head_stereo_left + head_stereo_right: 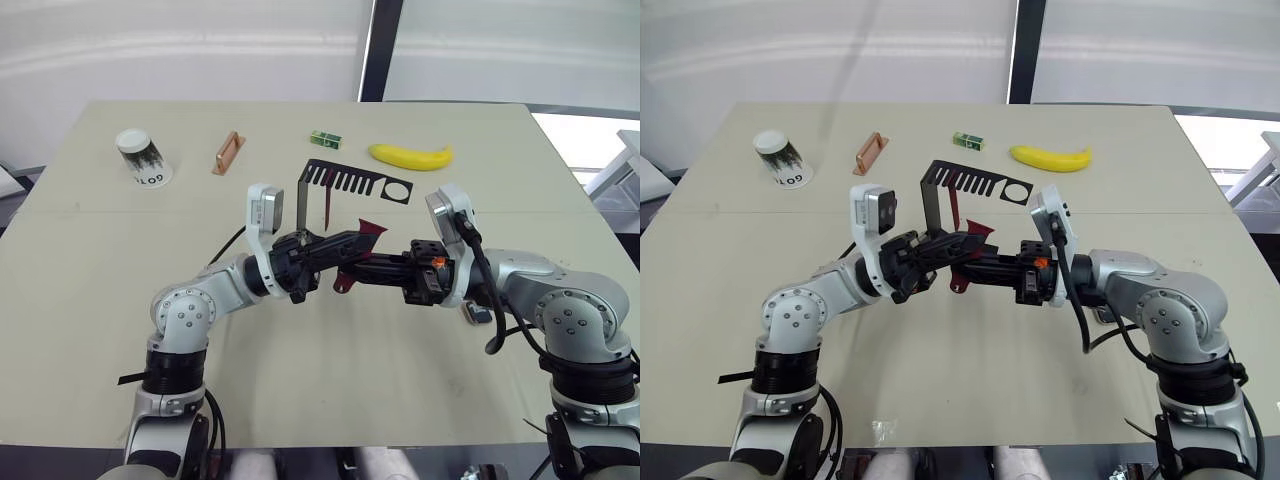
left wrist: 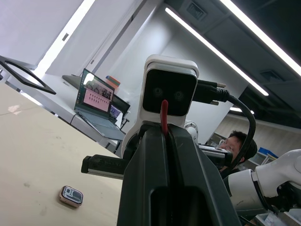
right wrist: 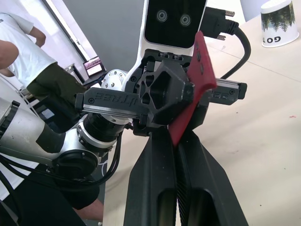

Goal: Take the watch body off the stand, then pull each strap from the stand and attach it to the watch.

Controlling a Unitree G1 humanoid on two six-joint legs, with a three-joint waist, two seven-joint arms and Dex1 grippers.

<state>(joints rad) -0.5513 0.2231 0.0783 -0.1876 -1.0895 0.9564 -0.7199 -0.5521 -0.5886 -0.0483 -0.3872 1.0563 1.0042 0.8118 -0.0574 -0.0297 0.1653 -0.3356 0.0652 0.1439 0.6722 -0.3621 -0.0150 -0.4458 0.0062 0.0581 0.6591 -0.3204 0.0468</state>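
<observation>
My left gripper (image 1: 350, 241) and right gripper (image 1: 352, 268) meet tip to tip above the table's middle, both shut on one dark-red strap (image 3: 196, 84). Its wide end (image 1: 370, 228) sticks up and its other end (image 1: 343, 284) hangs below. In the left wrist view the strap (image 2: 163, 115) rises as a thin edge from my shut fingers. Behind the grippers the black stand (image 1: 355, 182) is upright, with a second dark-red strap (image 1: 328, 205) hanging from its slotted top plate. The watch body (image 2: 71, 196) lies flat on the table beside my right forearm, apart from both grippers.
Along the far side of the table (image 1: 90, 300) are a paper cup (image 1: 143, 157), a copper-coloured bracket (image 1: 228, 152), a small green box (image 1: 326, 138) and a banana (image 1: 411, 156). A person (image 3: 28, 52) stands on my side of the table and a laptop (image 2: 96, 106) sits off it.
</observation>
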